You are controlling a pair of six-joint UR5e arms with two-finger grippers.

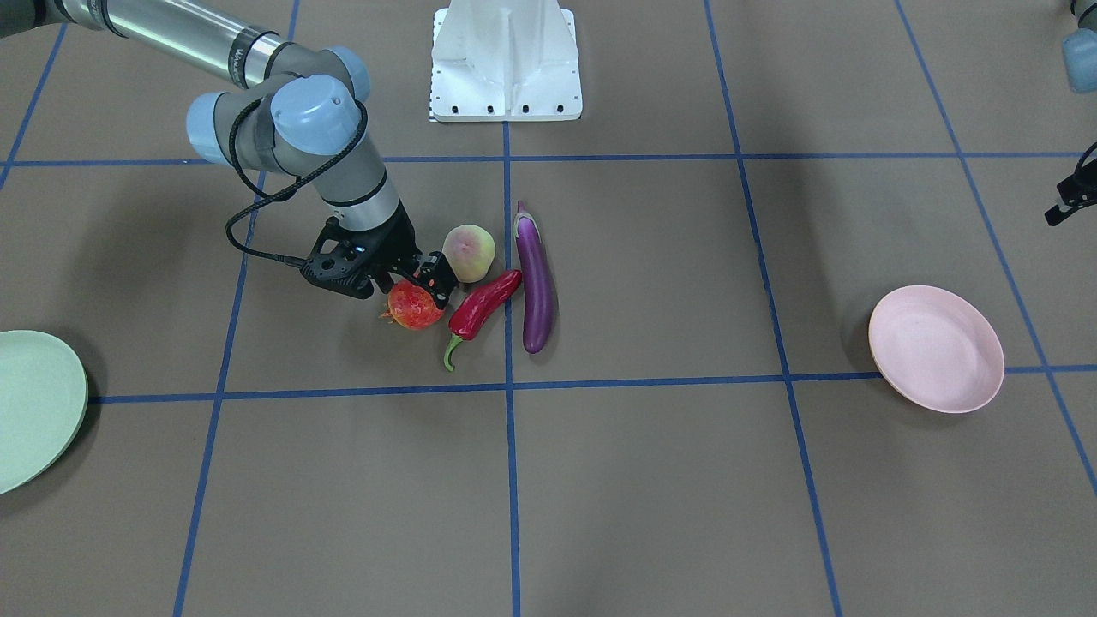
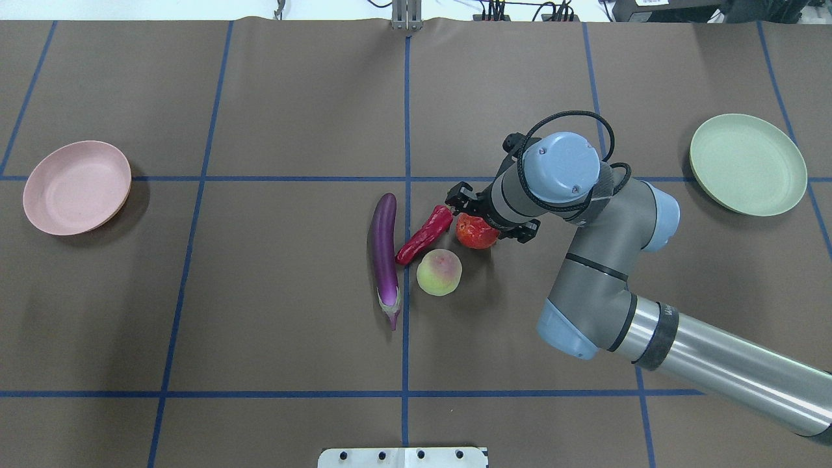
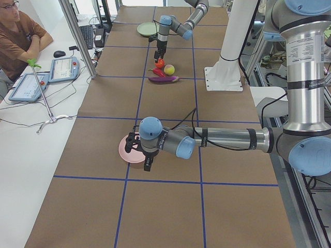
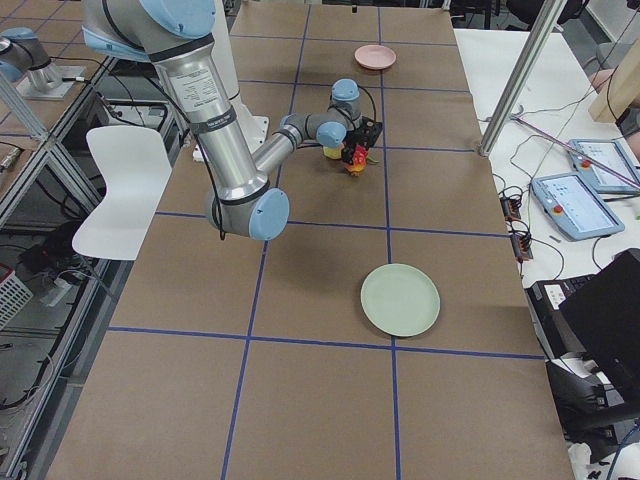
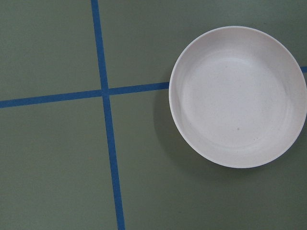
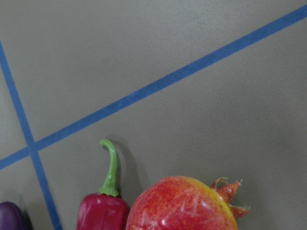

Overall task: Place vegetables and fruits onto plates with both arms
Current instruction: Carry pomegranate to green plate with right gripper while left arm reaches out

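We see a long purple eggplant [image 2: 385, 250], a red chili [image 2: 426, 235] with its tip against it, a pale peach [image 2: 439, 272] and a red-orange pomegranate [image 2: 476, 233] lying clustered mid-table, the right gripper [image 1: 427, 283] just over the pomegranate, with the pink plate [image 2: 77, 187] and the green plate [image 2: 747, 164] well apart at opposite ends.

From the floor, the count on the table is as follows.

- Plates: two, one pink plate [image 2: 77, 188] and one green plate [image 2: 747, 164].
- Vegetables: two, one eggplant [image 2: 384, 250] and one red chili pepper [image 2: 426, 234].
- Fruits: two, one pomegranate [image 2: 476, 234] and one peach [image 2: 439, 272].
- Robot arms: two, the right arm [image 2: 604, 273] and the left arm [image 3: 222, 139].
- White pedestal base [image 1: 506, 60]: one.
- Seated person [image 3: 18, 36] at the side bench: one.
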